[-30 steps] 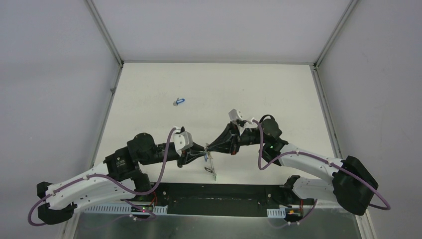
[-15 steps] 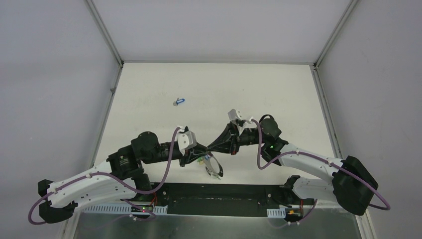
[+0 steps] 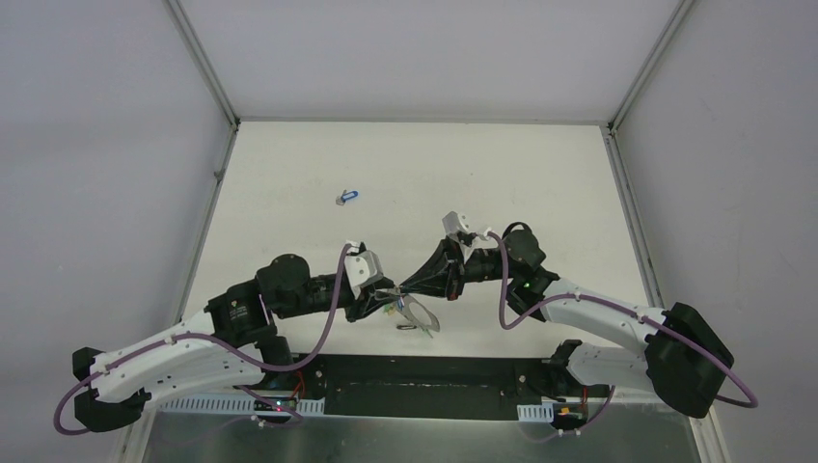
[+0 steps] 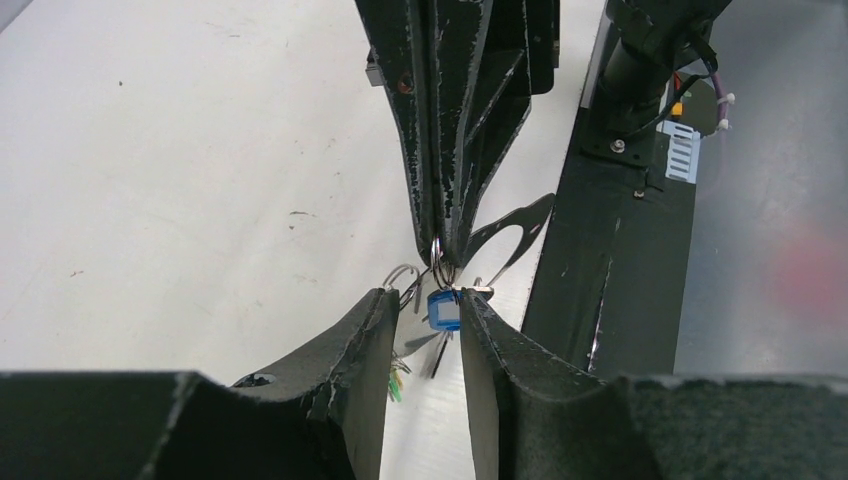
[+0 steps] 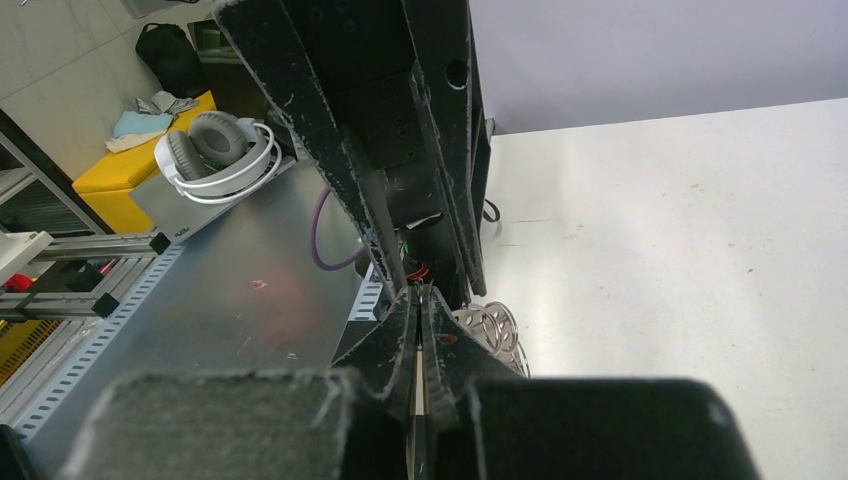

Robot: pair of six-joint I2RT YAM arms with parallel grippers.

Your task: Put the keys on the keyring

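My two grippers meet tip to tip above the near middle of the table. My right gripper (image 3: pixel 406 286) is shut on the thin wire of the keyring (image 3: pixel 421 317), which hangs below it as a grey loop. In the left wrist view the right gripper (image 4: pixel 440 248) pinches small rings. A blue-headed key (image 4: pixel 444 310) dangles there between the spread fingers of my left gripper (image 4: pixel 425 300), against the right finger (image 4: pixel 480 335). Green and yellow tags (image 4: pixel 397 380) hang lower. A second blue key (image 3: pixel 347 197) lies alone on the table, far left of centre.
The white table (image 3: pixel 540 183) is walled on three sides. A black base rail (image 3: pixel 424 371) runs along the near edge, close under the hanging ring. Perforated silver discs (image 5: pixel 490 328) show beside my right fingers in the right wrist view.
My left gripper has moved a little right and closer to the right gripper's tip. The hanging keyring has swung from edge-on to a wider oval. The right arm has stayed still.
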